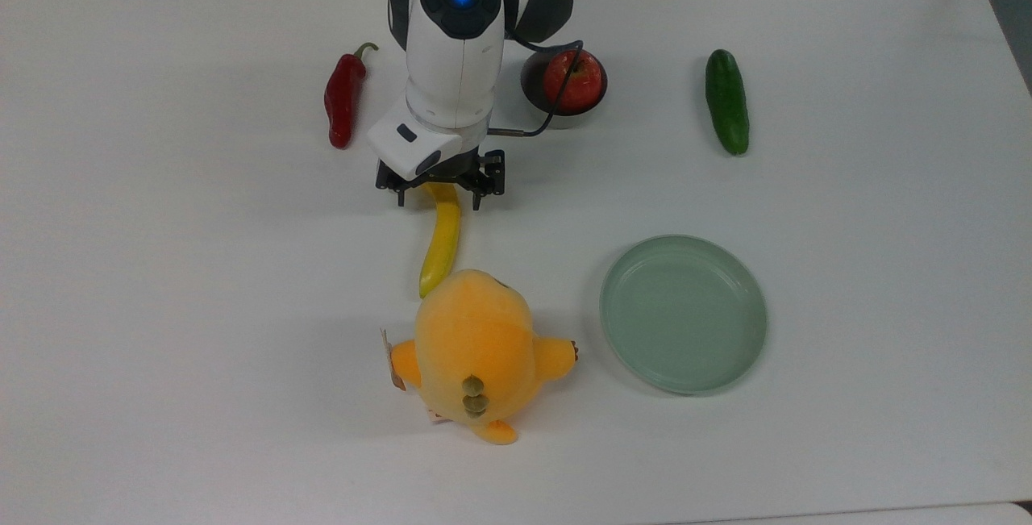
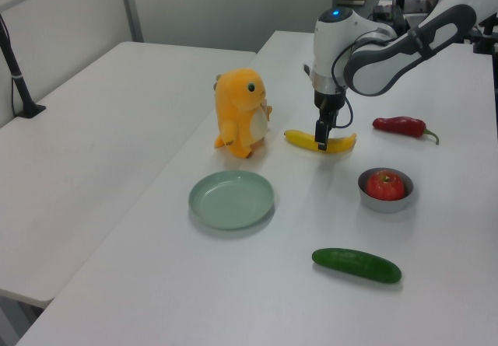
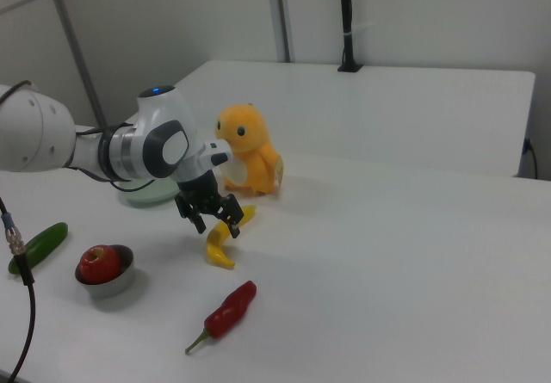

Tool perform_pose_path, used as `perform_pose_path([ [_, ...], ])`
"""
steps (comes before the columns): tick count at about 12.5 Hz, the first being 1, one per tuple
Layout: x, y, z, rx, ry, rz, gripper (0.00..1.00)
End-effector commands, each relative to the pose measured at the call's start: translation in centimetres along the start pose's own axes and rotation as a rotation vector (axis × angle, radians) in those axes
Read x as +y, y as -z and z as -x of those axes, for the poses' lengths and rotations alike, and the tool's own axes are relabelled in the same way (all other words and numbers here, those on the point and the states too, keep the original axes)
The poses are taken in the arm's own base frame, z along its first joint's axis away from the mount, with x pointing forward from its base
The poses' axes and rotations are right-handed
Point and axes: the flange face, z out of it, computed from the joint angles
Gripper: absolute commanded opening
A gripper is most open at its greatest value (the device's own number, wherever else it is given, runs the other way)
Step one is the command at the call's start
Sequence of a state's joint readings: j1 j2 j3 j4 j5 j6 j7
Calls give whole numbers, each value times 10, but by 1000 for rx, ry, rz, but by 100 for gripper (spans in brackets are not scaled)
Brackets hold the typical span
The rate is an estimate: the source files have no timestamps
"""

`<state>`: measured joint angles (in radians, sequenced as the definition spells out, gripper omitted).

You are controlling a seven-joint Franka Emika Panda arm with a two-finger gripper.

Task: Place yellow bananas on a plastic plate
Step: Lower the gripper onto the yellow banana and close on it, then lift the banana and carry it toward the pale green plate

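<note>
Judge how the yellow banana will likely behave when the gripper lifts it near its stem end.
The banana is long and curved, and the gripper straddles it near the hooked stem, so the far tip may sag or swing. Its smooth, glossy skin could slip between the fingers. It looks rigid, likely keeping its shape.

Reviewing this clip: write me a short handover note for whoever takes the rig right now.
Tool: open, lowered over the banana's stem end, a finger on each side; no grip yet.
Banana: flat on the table, its far tip next to the plush toy.
Plate: empty, to the top view's right of the toy.
Done: approach to the banana.
Left: close, lift, carry to the plate, release.
</note>
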<state>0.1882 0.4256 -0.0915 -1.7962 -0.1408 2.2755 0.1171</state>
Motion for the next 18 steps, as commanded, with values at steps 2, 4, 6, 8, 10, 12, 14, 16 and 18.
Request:
perform_pose_path([
  [2, -1, -3, 1, 10, 67, 57, 48],
  [4, 2, -2, 1, 12, 86, 70, 24],
  [6, 2, -3, 1, 10, 89, 70, 6],
  [8, 2, -3, 1, 10, 103, 70, 2],
  [10, 2, 1, 1, 16, 103, 69, 1],
  [12, 3, 19, 1, 33, 96, 65, 1],
  [14, -9, 38, 3, 58, 95, 46, 1],
  [16, -34, 46, 2, 71, 114, 17, 1],
  [18, -73, 49, 7, 72, 165, -13, 1],
])
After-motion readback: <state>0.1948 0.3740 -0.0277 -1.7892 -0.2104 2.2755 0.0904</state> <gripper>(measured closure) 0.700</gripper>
